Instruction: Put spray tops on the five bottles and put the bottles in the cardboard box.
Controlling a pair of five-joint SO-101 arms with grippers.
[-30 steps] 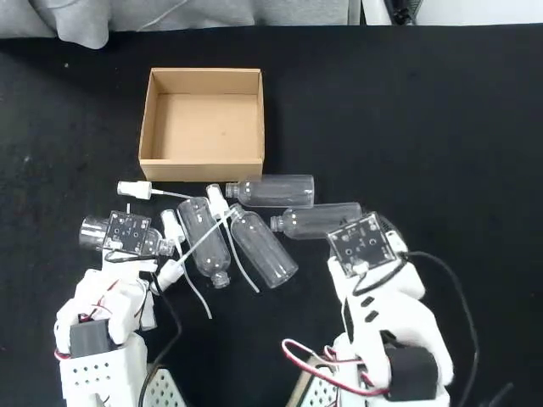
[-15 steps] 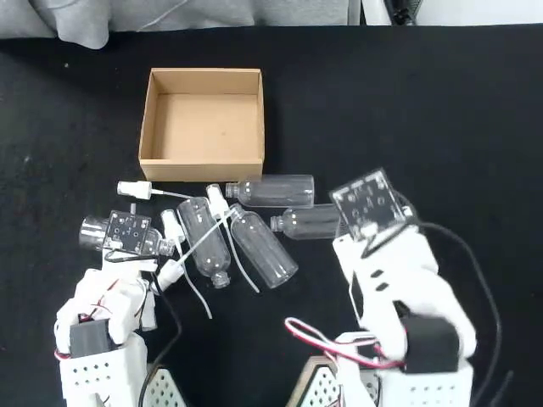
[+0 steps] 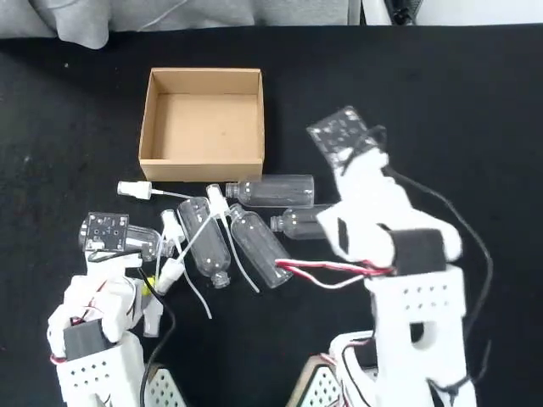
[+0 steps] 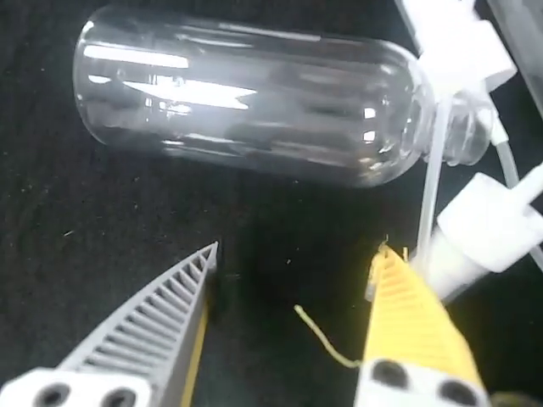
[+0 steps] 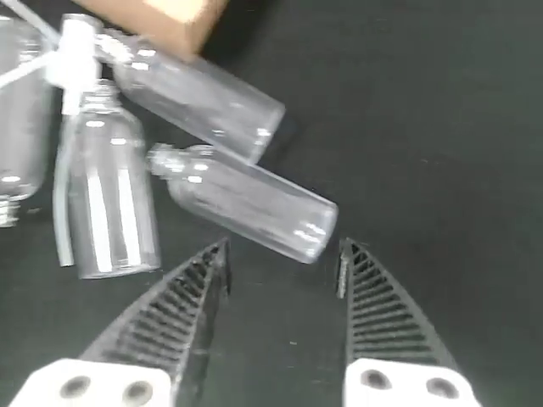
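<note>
The right gripper [image 5: 284,250] hangs above the black table [image 5: 424,102], and its two dark ribbed fingers [image 5: 182,297] stand well apart. Just beyond the fingertips a clear bottle [image 5: 246,203] lies on its side, with an open neck and no top on it. A second bottle [image 5: 199,97] lies close behind it, almost parallel, and its neck is near the corner of the cardboard box [image 5: 170,17]. A third bottle [image 5: 110,191] lies beside these two, and a white spray top [image 5: 75,47] with a thin tube lies near its neck

The desk [image 3: 441,76] is black, the cardboard box [image 3: 201,170] tan, the bottles [image 3: 270,190] clear, the spray tops [image 3: 134,188] white, and the left hand [image 4: 297,254] ribbed grey and yellow.
</note>
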